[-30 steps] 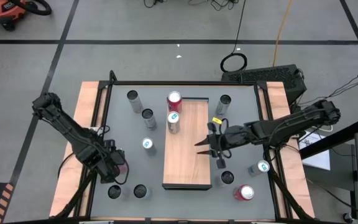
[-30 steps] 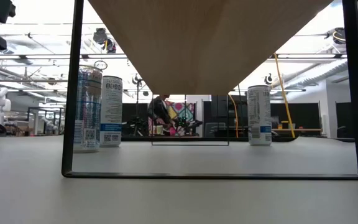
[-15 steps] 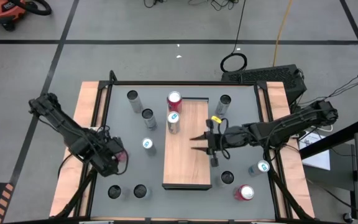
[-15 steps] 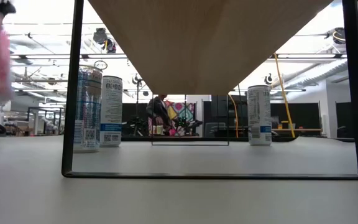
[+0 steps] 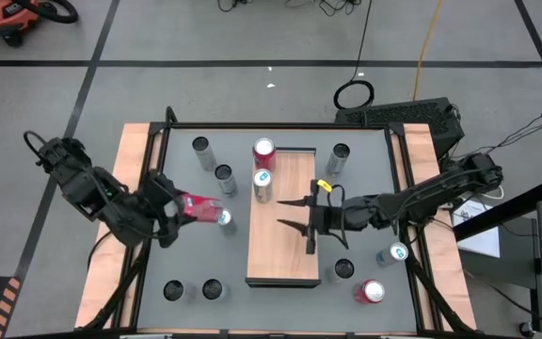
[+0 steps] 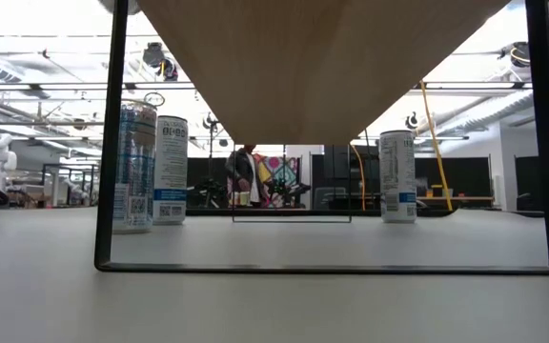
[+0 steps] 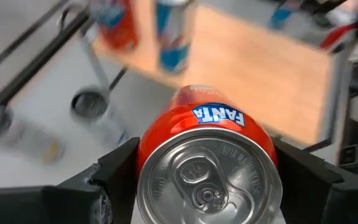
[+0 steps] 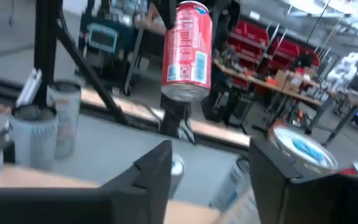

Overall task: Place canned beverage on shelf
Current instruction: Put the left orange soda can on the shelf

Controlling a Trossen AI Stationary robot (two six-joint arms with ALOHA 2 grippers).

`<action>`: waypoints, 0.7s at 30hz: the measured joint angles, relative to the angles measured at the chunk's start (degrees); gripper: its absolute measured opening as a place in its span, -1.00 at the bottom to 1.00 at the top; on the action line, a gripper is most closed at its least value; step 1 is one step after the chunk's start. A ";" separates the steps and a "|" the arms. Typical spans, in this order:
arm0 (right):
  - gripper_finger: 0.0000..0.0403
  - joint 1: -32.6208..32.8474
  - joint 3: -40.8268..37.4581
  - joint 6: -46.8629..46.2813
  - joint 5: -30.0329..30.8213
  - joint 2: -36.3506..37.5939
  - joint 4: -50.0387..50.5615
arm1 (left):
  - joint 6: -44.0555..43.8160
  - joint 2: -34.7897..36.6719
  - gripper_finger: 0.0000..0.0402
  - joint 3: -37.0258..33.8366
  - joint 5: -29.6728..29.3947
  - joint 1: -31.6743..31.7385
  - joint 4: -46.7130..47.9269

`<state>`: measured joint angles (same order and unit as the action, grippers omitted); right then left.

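Between my left fingers (image 5: 179,209), clamped on its sides, the orange aluminium Fanta can (image 7: 207,163) hangs short of the long wood-grain shelf (image 5: 290,247), needing carrying across while my right fingers (image 5: 294,213) spread empty.

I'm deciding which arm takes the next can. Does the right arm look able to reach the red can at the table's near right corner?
Probably yes. The right gripper hangs open and empty over the shelf, and the red can stands close to that arm; only a dark-topped can stands between.
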<state>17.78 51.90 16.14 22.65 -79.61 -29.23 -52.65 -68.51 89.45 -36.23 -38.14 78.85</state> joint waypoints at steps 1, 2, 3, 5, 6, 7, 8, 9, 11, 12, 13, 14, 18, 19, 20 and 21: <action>-0.17 0.26 0.00 0.00 -0.10 -0.39 -1.51 | 3.06 0.00 0.39 0.02 -0.25 0.23 -2.59; -0.11 0.54 0.19 -0.04 -0.04 -0.82 -2.28 | 5.92 -0.04 0.39 0.02 -0.36 0.57 -4.89; -0.06 0.73 0.79 -0.38 0.12 -1.21 -2.17 | 8.50 -0.25 0.39 0.02 -0.47 0.96 -6.98; 0.05 1.35 2.63 -1.61 1.21 -1.86 -0.54 | 11.28 -0.81 0.39 0.00 -0.85 2.08 -11.06; 0.10 1.63 3.80 -2.11 1.69 -2.12 1.10 | 11.85 -1.15 0.39 0.00 -1.06 2.83 -12.78; 0.15 1.97 5.32 -2.73 2.01 -2.50 3.22 | 12.66 -1.46 0.39 0.00 -1.37 3.65 -14.45; 0.19 2.26 7.05 -3.66 2.82 -2.96 5.44 | 13.01 -1.87 0.39 0.00 -1.46 4.39 -16.00; 0.23 2.56 8.80 -4.67 2.99 -3.41 8.32 | 13.23 -2.29 0.39 0.00 -1.50 5.07 -17.21; 0.30 3.03 12.67 -6.68 3.05 -4.56 14.78 | 14.20 -3.11 0.39 0.00 -1.55 6.19 -18.13; 0.33 3.27 14.59 -7.59 3.05 -5.25 17.39 | 14.23 -3.60 0.39 0.00 -1.54 6.57 -18.07; 0.36 3.40 16.36 -8.53 3.07 -5.74 19.94 | 14.25 -4.12 0.39 0.00 -1.48 7.00 -17.96; 0.38 3.45 18.03 -9.88 3.07 -6.27 22.29 | 14.33 -4.68 0.39 0.00 -1.37 7.33 -17.98; 0.45 3.39 23.62 -13.34 2.94 -7.85 28.39 | 14.97 -7.00 0.44 0.00 0.40 8.02 -18.20; 0.46 3.38 24.57 -13.36 2.94 -8.24 29.05 | 15.67 -7.69 0.44 0.00 1.17 8.13 -18.45; 0.48 3.38 25.29 -13.25 2.94 -8.37 29.48 | 15.92 -8.42 0.45 0.00 1.92 8.13 -18.69; 0.49 3.38 25.63 -12.71 2.90 -8.41 29.71 | 16.02 -9.08 0.45 -0.02 2.61 8.14 -18.82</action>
<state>21.17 77.53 3.43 25.55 -88.02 0.48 -36.63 -77.59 89.44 -33.63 -30.00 60.03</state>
